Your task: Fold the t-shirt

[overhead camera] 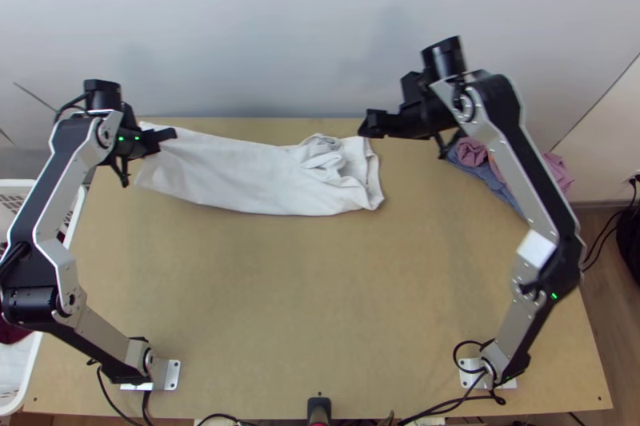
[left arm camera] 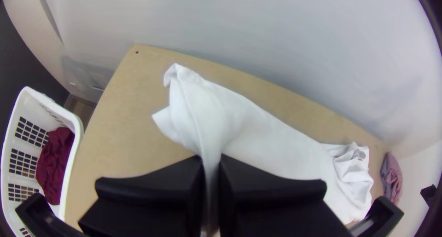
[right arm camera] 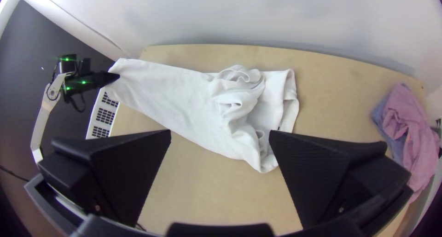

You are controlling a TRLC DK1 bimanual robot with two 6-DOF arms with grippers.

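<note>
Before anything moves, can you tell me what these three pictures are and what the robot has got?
The robot is two arms, left and right, each ending in a claw. One picture looks down from high above. The other two come from cameras on the arms' wrists.

On the table lies a white shirt, stretched long, with a bunched part near one end. The left claw pinches its other end. The right claw is open and holds nothing.

Pink and blue clothes lie at the table's right side. Beside its left side is a white basket.
</note>
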